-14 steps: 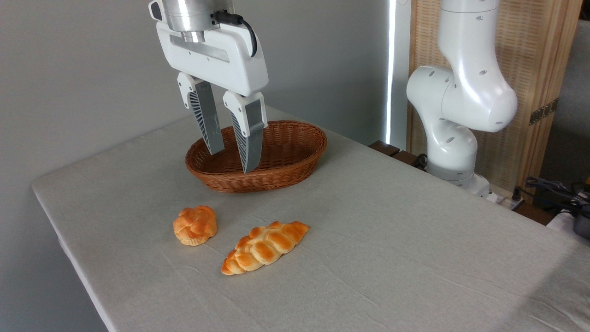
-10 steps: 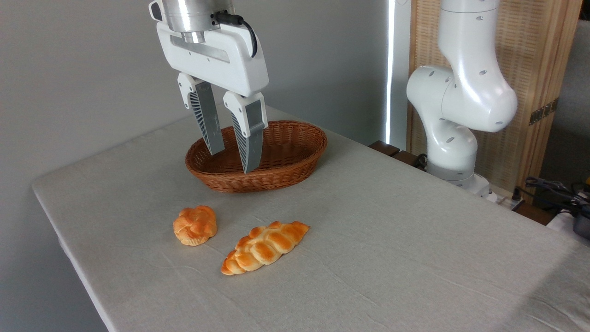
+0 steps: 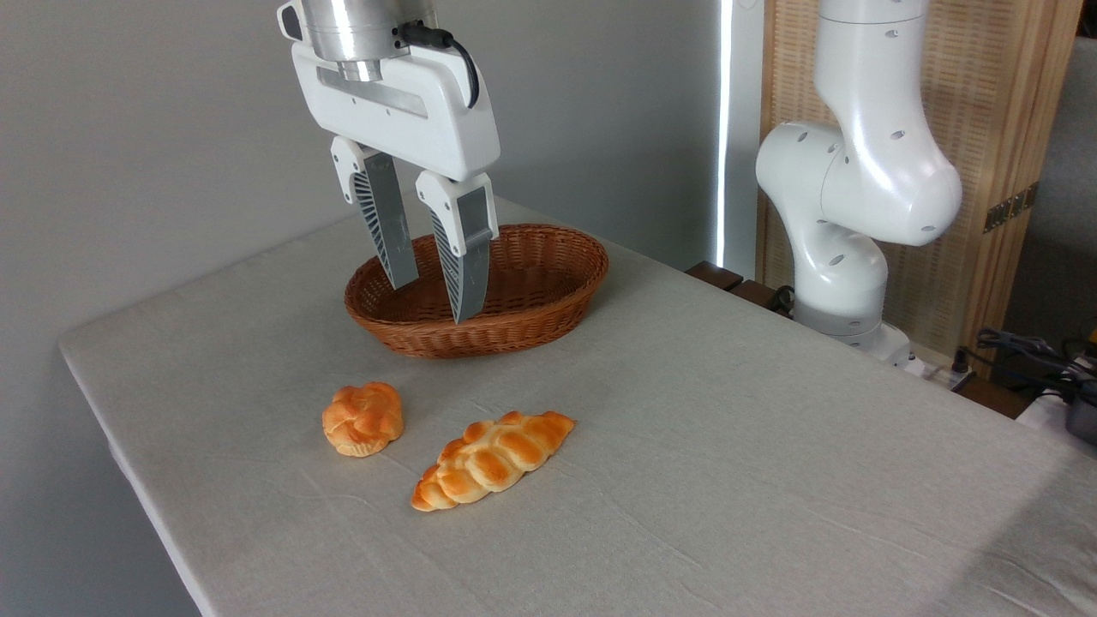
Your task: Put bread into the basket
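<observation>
The bread (image 3: 362,418), a small round knotted bun with a glossy golden-orange crust, lies on the table cloth at front left. Behind it stands the oval brown wicker basket (image 3: 548,296), with nothing inside that I can see. My gripper (image 3: 430,303) hangs in the air in front of the basket's left half, well above and behind the bun. Its two grey ribbed fingers (image 3: 383,224) point down and stand apart, open, with nothing between them.
A longer braided, pointed loaf (image 3: 491,458) lies just right of the bun. The arm's white base (image 3: 844,257) stands beyond the table's right rear edge. The table's left edge (image 3: 120,446) runs close to the bun. Cables lie at far right.
The gripper has not moved; it stays open. Bun, loaf and basket have not moved.
</observation>
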Robot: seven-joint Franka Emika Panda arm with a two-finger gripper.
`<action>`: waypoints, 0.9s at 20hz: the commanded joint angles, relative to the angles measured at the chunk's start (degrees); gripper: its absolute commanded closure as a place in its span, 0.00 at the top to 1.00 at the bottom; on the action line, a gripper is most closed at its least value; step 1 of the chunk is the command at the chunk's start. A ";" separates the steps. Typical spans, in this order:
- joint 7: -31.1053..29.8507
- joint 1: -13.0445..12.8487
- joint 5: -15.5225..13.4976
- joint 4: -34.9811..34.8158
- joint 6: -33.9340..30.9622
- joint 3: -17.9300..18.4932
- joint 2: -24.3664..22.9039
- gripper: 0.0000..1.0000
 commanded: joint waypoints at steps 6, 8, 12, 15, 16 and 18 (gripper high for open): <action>0.75 -0.45 -0.42 -3.19 3.67 -3.39 -0.78 1.00; 0.93 -0.45 -0.42 -5.82 8.06 -6.46 -0.61 1.00; 1.10 -1.32 -0.33 -10.66 17.55 -9.99 1.41 1.00; 1.10 -3.52 0.28 -11.46 21.79 -10.08 5.01 1.00; 1.19 -3.52 0.28 -11.55 22.67 -10.08 5.98 1.00; 1.10 -3.52 0.28 -11.72 23.81 -10.17 8.00 1.00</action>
